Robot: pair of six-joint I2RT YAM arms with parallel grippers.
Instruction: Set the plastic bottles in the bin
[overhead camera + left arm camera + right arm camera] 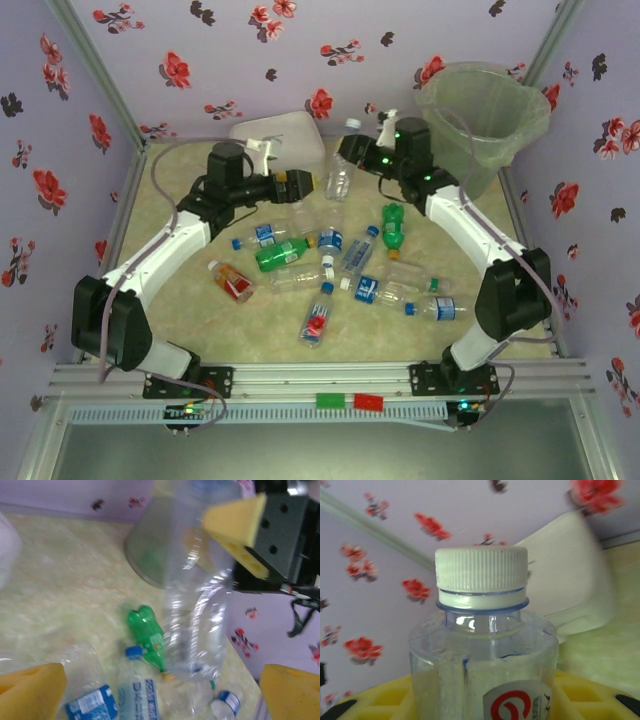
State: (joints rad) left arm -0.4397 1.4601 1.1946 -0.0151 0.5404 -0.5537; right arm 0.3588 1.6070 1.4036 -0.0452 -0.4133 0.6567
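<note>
Floral-walled cell, pale green table (185,310): right gripper (348,153) clamped on a clear white-capped bottle (337,180) just left of the far-right bin (505,130), left gripper (306,183) jaws wide open, other bottles (330,265) scattered mid-table.

Strewn bottles (357,250) left of bin (495,135)

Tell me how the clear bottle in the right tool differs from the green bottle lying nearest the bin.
The clear bottle is see-through, with a white cap and a red logo; the green bottle is tinted green. The clear bottle is clamped cap up in the right tool; the green bottle lies on its side on the table, ungripped. Both are small plastic bottles outside the bin.
</note>
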